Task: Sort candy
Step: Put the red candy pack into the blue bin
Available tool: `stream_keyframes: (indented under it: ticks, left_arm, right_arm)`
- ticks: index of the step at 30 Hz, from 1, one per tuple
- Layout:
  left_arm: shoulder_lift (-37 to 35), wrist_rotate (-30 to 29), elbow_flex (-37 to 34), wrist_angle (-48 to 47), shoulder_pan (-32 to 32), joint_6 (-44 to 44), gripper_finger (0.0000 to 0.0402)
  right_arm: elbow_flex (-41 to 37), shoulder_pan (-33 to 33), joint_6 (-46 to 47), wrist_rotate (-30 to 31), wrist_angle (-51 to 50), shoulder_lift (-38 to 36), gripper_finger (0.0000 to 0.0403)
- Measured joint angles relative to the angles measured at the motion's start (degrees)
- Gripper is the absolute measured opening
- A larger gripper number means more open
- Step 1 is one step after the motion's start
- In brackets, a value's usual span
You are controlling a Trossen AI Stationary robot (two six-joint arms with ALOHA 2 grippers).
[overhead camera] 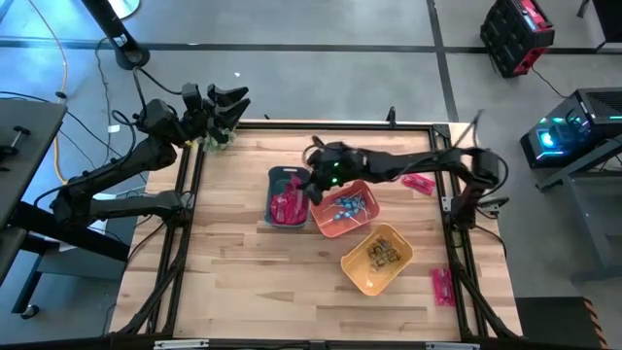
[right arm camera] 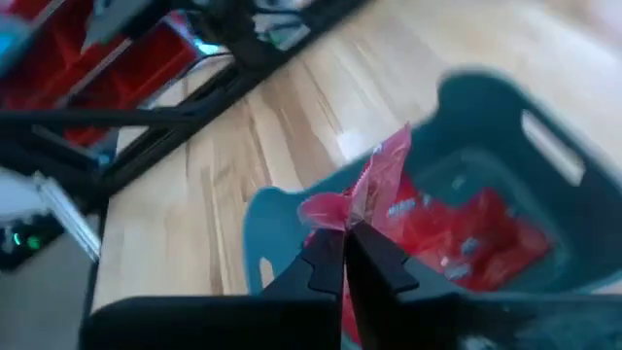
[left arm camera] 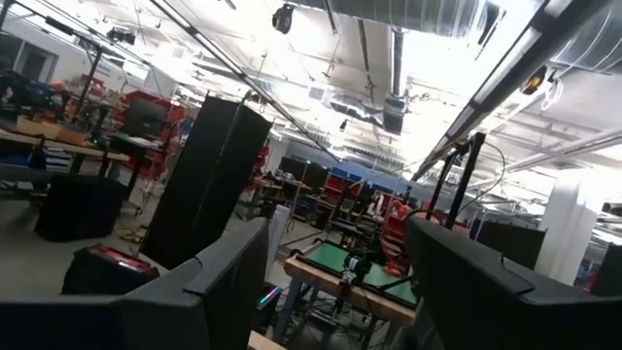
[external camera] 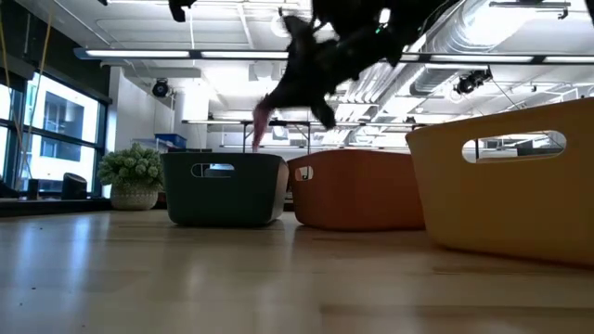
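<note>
My right gripper (overhead camera: 309, 181) hangs over the grey-blue bin (overhead camera: 275, 178), shut on a flat pink-red packet (right arm camera: 374, 185). That bin (right arm camera: 457, 112) holds several more pink-red packets (overhead camera: 289, 206). The orange bin (overhead camera: 362, 222) holds blue-headed lollipops (overhead camera: 348, 206), and the yellow bin (overhead camera: 362, 277) holds tiny brown pieces (overhead camera: 381, 254). Loose pink-red packets lie at the table's right side (overhead camera: 420, 183) and near its right near corner (overhead camera: 442, 287). My left gripper (overhead camera: 225, 100) waits open above the table's far left corner. My right gripper pinches the pink-red packet by its upper end between its two fingertips (right arm camera: 326, 262). The packet is lifted clear above the grey-blue bin; in the low view it hangs slanting below the fingers (external camera: 261, 122).
A fuzzy green plant-like ball (overhead camera: 216, 139) sits at the table's far left corner, under my left arm. The three bins crowd the table's middle. Bare wood (overhead camera: 243, 282) lies toward the left and near sides. A black frame (overhead camera: 457, 233) rims the table.
</note>
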Motion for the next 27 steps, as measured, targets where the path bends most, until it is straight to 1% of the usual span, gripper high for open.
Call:
stream_keyframes:
  ticks: [3,5,8,11,14,18,19,20,21,23,25,27]
  left_arm:
    - [0.0,0.0,0.0,0.0,0.0,-1.3,0.0239]
    - [0.0,0.0,0.0,0.0,0.0,-1.3,0.0239]
    - [0.0,0.0,0.0,0.0,0.0,-1.3,0.0239]
    - [0.0,0.0,0.0,0.0,0.0,-1.3,0.0239]
    - [0.0,0.0,0.0,-0.1,0.0,-1.3,0.0239]
    - [0.0,0.0,0.0,-0.2,0.0,-1.5,0.0239]
    - [0.0,0.0,0.0,-0.2,0.0,-1.9,0.0239]
    - [0.0,0.0,0.0,-0.3,0.0,-2.4,0.0239]
    - [0.0,0.2,0.0,-0.4,0.0,-2.7,0.0239]
    - [0.0,0.5,0.0,-0.6,0.0,-2.8,0.0239]
    - [0.0,0.5,0.0,-0.6,0.0,-2.8,0.0239]
    - [0.0,0.6,0.0,-0.7,-0.1,-2.8,0.0239]
  right_arm:
    - [1.6,-0.1,7.0,0.1,-1.1,2.4,0.0017]
    - [2.5,-0.1,8.0,0.4,-1.0,2.6,0.0038]
    - [3.9,0.2,5.6,3.1,-2.0,2.6,0.0079]
    - [6.3,0.3,0.7,5.3,-6.7,2.2,0.0117]
    - [10.0,-0.6,-3.8,6.0,-15.2,2.0,0.0144]
    - [15.0,-3.1,-9.3,6.5,-28.2,1.6,0.0158]
    - [15.9,-3.8,-10.2,8.0,-33.1,1.1,0.0158]
    - [16.2,-4.6,-10.9,10.7,-37.6,0.3,0.0159]
    - [16.0,-5.5,-11.1,14.3,-42.3,-0.8,0.0159]
    - [13.1,-8.0,-11.1,20.4,-49.0,-3.0,0.0159]
    - [8.1,-11.4,-10.1,21.9,-52.4,-6.0,0.0159]
    - [2.3,-14.7,-7.2,22.0,-52.5,-10.4,0.0159]
